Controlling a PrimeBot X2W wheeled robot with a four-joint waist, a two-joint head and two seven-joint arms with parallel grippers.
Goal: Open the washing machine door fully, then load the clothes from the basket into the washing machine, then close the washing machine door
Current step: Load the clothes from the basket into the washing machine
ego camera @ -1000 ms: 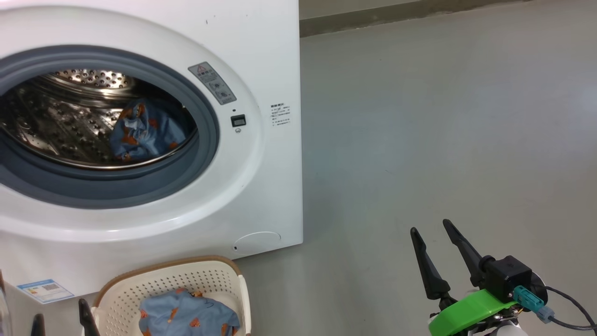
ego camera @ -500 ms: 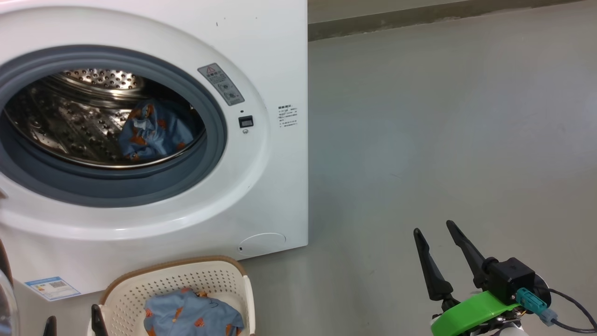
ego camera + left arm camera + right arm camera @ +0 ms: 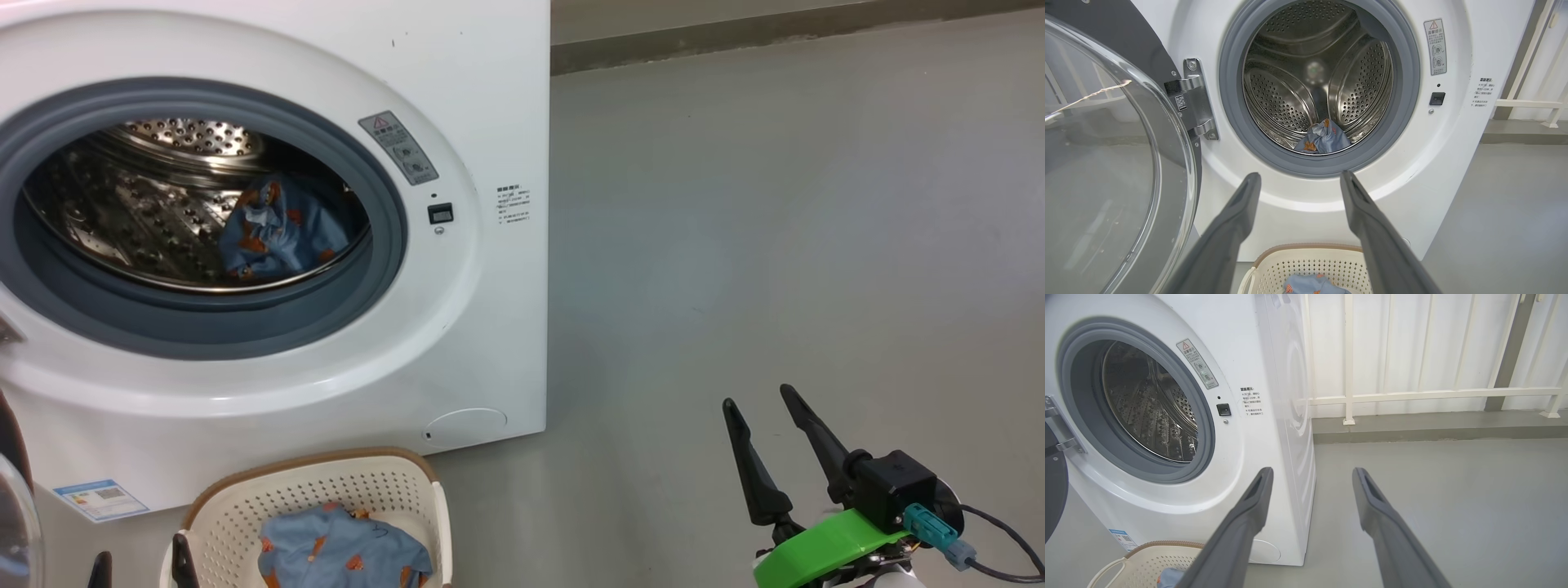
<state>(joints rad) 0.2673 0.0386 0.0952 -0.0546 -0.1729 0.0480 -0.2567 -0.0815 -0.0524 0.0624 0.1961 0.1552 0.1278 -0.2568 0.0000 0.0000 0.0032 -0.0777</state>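
The white washing machine (image 3: pixel 498 98) stands with its mouth uncovered. The washing machine door (image 3: pixel 1106 171) is swung wide to the left on its hinge. One light-blue piece of the clothes (image 3: pixel 277 233) lies in the steel drum. Below the machine sits the cream basket (image 3: pixel 326 482), holding another blue printed piece (image 3: pixel 343 559). My left gripper (image 3: pixel 1298 177) is open and empty, above the basket's near side and pointing at the drum mouth. My right gripper (image 3: pixel 759 400) hangs open and empty over the bare floor, right of the machine.
Grey floor (image 3: pixel 775 204) stretches to the right of the machine. A white railing (image 3: pixel 1412 394) on a low kerb runs along the back. The open door's glass bowl (image 3: pixel 12 523) juts in at the far left, close to the basket.
The whole head view has slid a little to the right, so the camera turned. Both grippers stay open and the clothes lie as before.
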